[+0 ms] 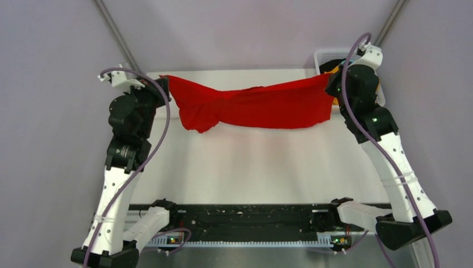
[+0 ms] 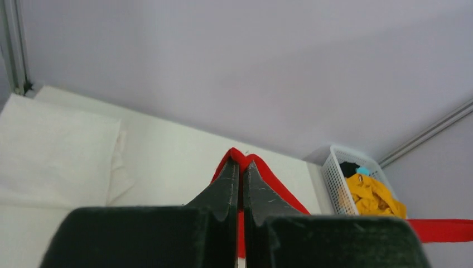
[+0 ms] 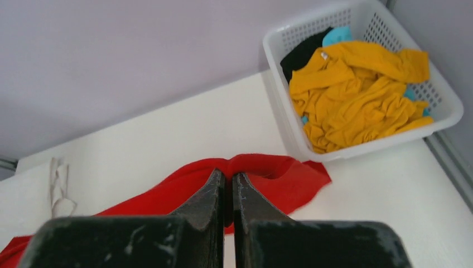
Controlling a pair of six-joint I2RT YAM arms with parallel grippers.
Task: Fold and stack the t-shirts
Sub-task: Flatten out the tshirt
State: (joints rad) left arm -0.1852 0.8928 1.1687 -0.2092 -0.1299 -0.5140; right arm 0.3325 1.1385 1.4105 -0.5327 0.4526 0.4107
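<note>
Red t-shirt (image 1: pixel 262 106) shows its whole span only overhead.

A white table (image 1: pixel 251 167) stands between plain pale-grey walls (image 1: pixel 245 33) with slanting metal rails (image 1: pixel 116 33).

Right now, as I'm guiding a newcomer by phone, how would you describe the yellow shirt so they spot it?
Find the white table, then the white plastic basket at its far right corner. The yellow shirt lies crumpled on top inside it. Nothing else is yellow: beside it are black cloth and turquoise cloth, and the red shirt hangs over the table.
</note>
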